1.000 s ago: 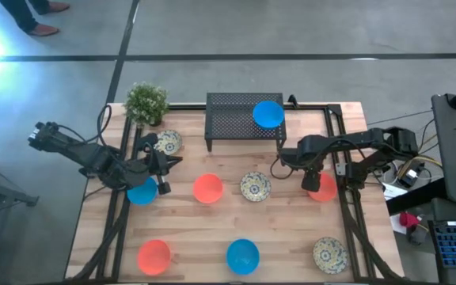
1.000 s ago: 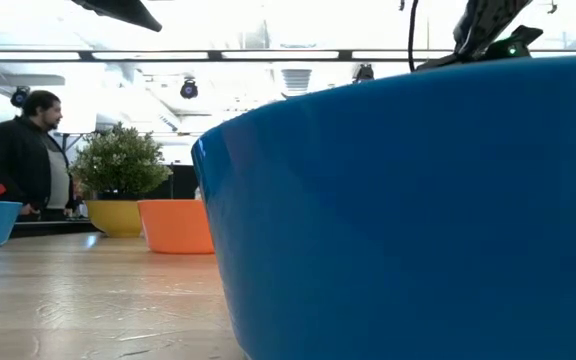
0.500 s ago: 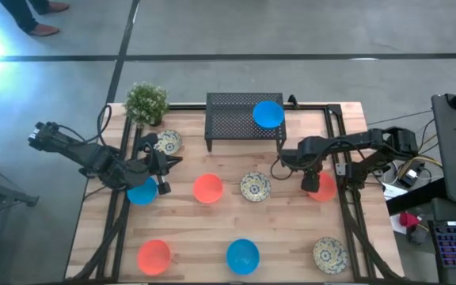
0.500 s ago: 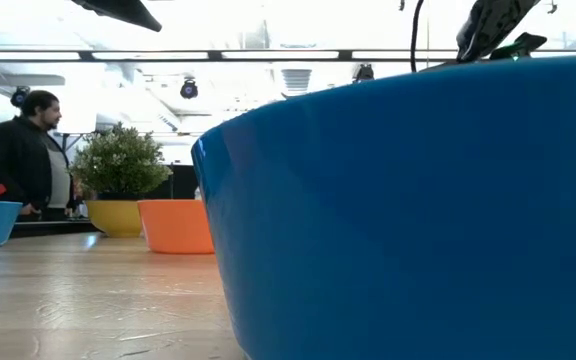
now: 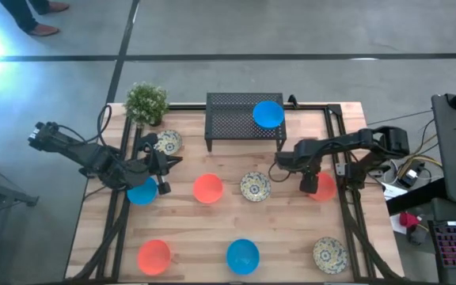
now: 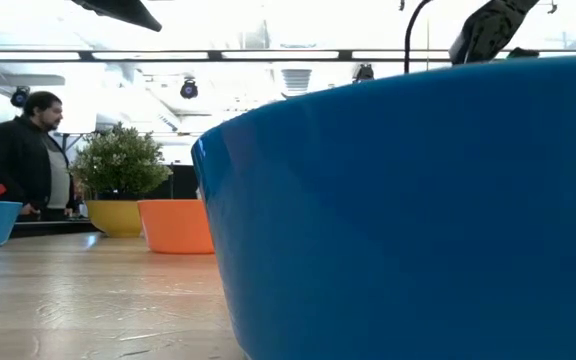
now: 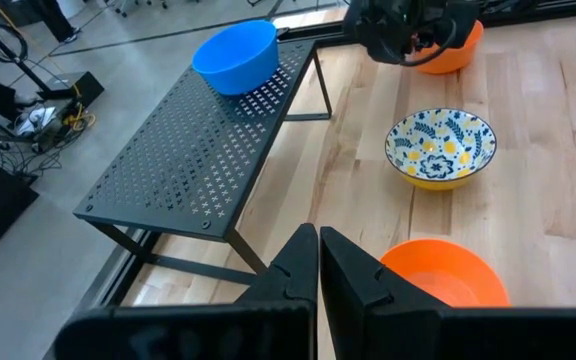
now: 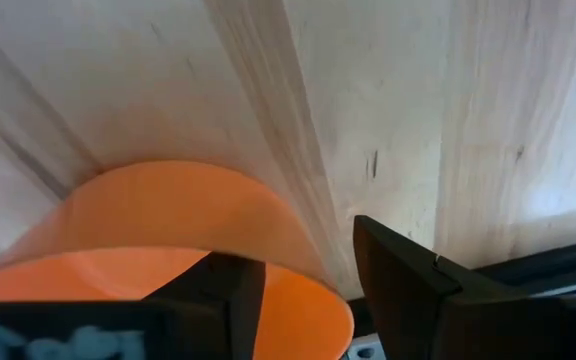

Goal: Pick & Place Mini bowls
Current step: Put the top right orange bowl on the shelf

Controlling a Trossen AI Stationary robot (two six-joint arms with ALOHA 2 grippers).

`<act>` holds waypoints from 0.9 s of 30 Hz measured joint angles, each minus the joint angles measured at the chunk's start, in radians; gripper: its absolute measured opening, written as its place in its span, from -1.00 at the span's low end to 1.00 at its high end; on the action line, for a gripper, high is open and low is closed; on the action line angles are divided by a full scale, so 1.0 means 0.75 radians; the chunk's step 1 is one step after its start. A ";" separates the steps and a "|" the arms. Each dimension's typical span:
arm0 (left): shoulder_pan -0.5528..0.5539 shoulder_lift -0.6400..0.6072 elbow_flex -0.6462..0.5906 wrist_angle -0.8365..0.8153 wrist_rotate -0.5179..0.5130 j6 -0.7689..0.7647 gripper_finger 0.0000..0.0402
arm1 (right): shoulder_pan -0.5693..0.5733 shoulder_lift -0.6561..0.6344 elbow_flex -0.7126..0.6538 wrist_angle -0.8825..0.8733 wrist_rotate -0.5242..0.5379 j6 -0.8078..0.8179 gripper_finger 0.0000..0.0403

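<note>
The right hand is seen at the right of the high view, set over the rim of an orange-red bowl on the bench. In the right wrist view its fingers stand apart, one inside the rim and one outside, not yet closed on it. Compared with a second ago, the hand has come down slightly toward the bench and the fingers have narrowed a little; a grasp appears to be starting, so this bowl is judged the next to be lifted. One blue bowl already sits on the black mesh rack. The left hand, fingers closed and empty, waits at the left beside another blue bowl.
</note>
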 joint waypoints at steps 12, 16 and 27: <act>0.000 0.000 0.000 0.000 0.000 0.001 -0.95 | 0.001 0.046 -0.001 0.001 0.000 -0.005 -0.45; 0.000 0.000 0.000 0.000 0.000 0.001 -0.95 | 0.000 0.035 -0.001 0.005 0.000 -0.006 -0.65; 0.000 0.000 0.000 0.000 0.000 0.001 -0.95 | 0.001 0.011 0.002 -0.003 -0.018 -0.021 -0.95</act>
